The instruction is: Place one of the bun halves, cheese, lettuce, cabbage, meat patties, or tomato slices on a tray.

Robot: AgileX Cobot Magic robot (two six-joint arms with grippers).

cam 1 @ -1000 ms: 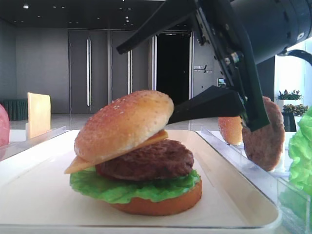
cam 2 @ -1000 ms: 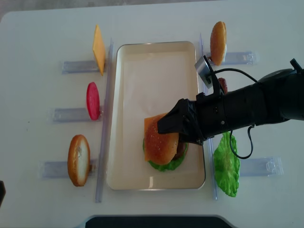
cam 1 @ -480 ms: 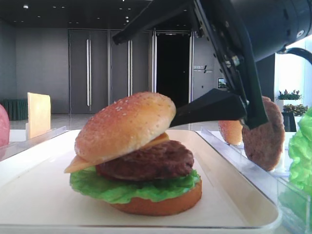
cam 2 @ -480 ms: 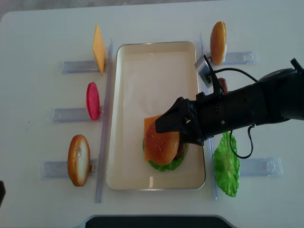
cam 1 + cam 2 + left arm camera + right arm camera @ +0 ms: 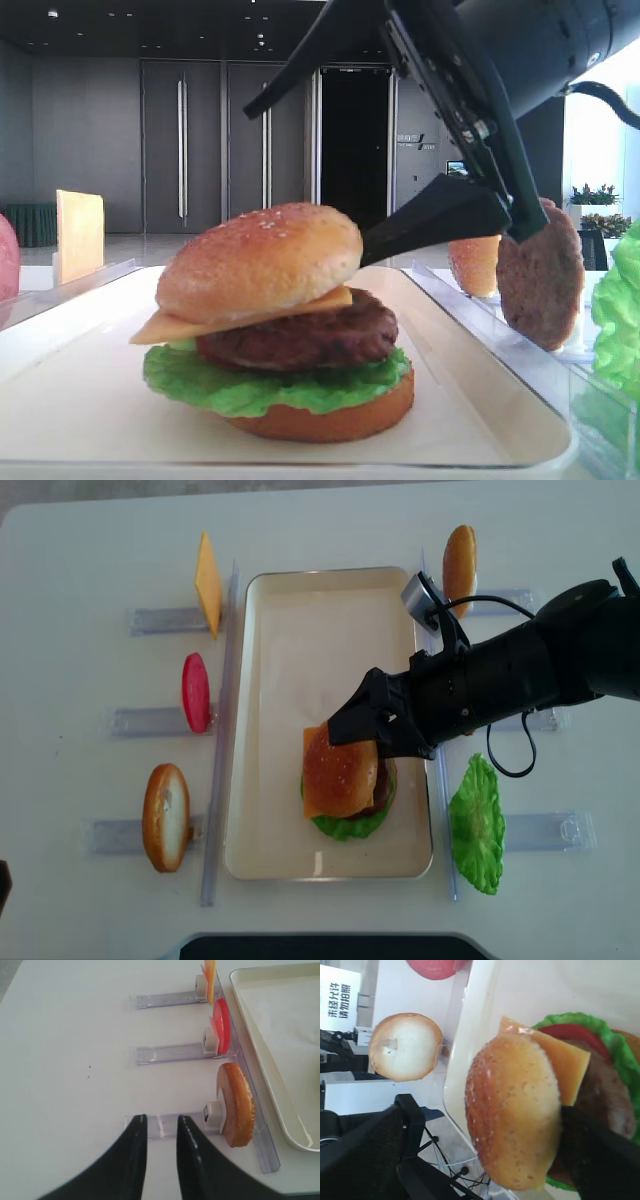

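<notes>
right gripper (image 5: 345, 160) sits in the upper right of the low side view, jaws spread wide: one finger runs high above the stack, the other lies level behind the sesame bun top (image 5: 260, 262). neither finger seems to press the crust; from these views the bun looks released, not held.

the bun top rests on the cheese slice (image 5: 165, 326), which sits on the meat patty (image 5: 300, 335), then the lettuce (image 5: 270, 388) and the bottom bun (image 5: 325, 420). the whole stack stands on the white tray (image 5: 320, 865), toward its lower half in the overhead view. the bun sits a little off-centre, shifted toward frame left over the cheese corner.

key relation: the bun lies toward frame left of the open jaws in the overhead view, along the fingers' own line. a straight retreat toward frame right, or a lift, looks the clean way out. risk, as a guess: the lower finger is close to the bun's rear edge and could nudge it.

left gripper (image 5: 161, 1125) hovers over the bare table by a clear rack (image 5: 165, 1125), fingers nearly together, nothing between them. a spare bun half (image 5: 236, 1105) stands on edge just beside it. the right arm is clearly the nearer to the stack.
</notes>
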